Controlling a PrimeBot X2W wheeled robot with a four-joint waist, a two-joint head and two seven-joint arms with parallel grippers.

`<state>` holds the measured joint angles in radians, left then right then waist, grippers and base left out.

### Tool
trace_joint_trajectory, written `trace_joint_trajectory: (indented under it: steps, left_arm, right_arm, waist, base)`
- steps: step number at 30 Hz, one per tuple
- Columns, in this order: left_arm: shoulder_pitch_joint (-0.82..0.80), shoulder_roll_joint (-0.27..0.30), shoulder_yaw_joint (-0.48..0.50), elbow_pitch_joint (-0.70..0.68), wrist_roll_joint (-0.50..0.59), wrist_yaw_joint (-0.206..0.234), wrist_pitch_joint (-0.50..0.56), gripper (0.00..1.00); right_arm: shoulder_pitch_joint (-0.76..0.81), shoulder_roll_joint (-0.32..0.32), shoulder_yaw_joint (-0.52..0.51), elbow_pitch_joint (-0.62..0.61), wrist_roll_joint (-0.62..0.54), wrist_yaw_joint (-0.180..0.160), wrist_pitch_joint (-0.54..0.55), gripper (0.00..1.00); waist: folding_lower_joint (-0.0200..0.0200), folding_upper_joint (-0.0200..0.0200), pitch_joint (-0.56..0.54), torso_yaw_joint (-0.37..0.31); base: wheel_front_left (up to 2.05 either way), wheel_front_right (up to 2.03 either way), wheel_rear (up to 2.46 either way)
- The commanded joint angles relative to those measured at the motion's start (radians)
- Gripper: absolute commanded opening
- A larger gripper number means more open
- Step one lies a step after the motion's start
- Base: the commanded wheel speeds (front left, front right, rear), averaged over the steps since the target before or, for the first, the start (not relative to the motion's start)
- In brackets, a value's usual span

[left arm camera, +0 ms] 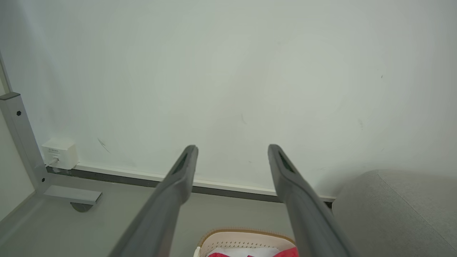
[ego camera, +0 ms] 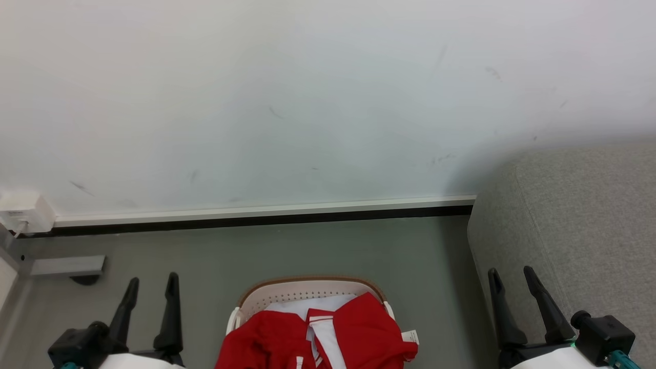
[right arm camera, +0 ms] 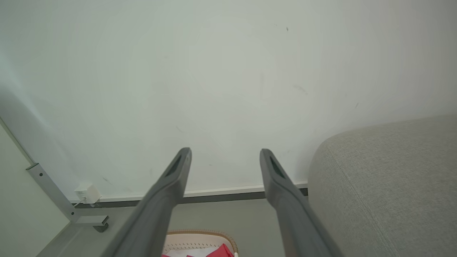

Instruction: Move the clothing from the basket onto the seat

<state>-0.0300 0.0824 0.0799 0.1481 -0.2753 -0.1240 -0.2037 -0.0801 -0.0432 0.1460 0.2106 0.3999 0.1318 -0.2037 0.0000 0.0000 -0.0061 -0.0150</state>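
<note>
The red clothing [ego camera: 353, 333] with white bands lies heaped in the cream basket [ego camera: 297, 288], which stands on the floor at the bottom centre of the head view. The grey seat [ego camera: 579, 230] rises at the right. My left gripper [ego camera: 151, 283] hangs open at the lower left, left of the basket, holding nothing. My right gripper [ego camera: 512, 274] is open at the lower right, in front of the seat's side. In the left wrist view the left gripper [left arm camera: 232, 148] points at the wall, with basket [left arm camera: 228, 238] and seat [left arm camera: 400, 214] below. The right gripper [right arm camera: 225, 151], basket [right arm camera: 200, 237] and seat [right arm camera: 385, 185] appear likewise.
A white wall [ego camera: 307, 102] with a dark-edged baseboard [ego camera: 266, 212] closes the far side. A white power adapter [ego camera: 23, 210] is plugged in at the left, beside a grey metal frame leg and foot [ego camera: 66, 265]. Grey floor [ego camera: 307, 251] lies between basket and wall.
</note>
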Motion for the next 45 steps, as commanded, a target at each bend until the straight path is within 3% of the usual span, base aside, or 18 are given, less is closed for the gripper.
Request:
trace_joint_trajectory:
  steps: [1,30,45]
  left_arm:
    - [0.007,0.011,0.000,-0.009,0.026,-0.004,-0.009,1.00]
    - [0.018,0.009,0.013,-0.029,0.244,-0.005,-0.063,1.00]
    - [0.010,0.002,0.019,-0.023,0.222,-0.006,-0.061,1.00]
  right_arm:
    - [-0.016,-0.010,0.002,-0.008,-0.026,-0.002,-0.009,1.00]
    - [-0.008,-0.011,0.026,-0.041,-0.187,-0.002,-0.065,1.00]
    - [-0.011,-0.010,0.020,-0.032,-0.168,-0.002,-0.061,1.00]
  waist:
    - [0.0000,0.0000,0.000,-0.001]
    - [0.0000,0.0000,-0.008,-0.003]
    - [0.0000,0.0000,-0.009,-0.003]
  base:
    - [0.00,0.00,0.00]
    - [0.00,0.00,0.00]
    - [0.00,0.00,0.00]
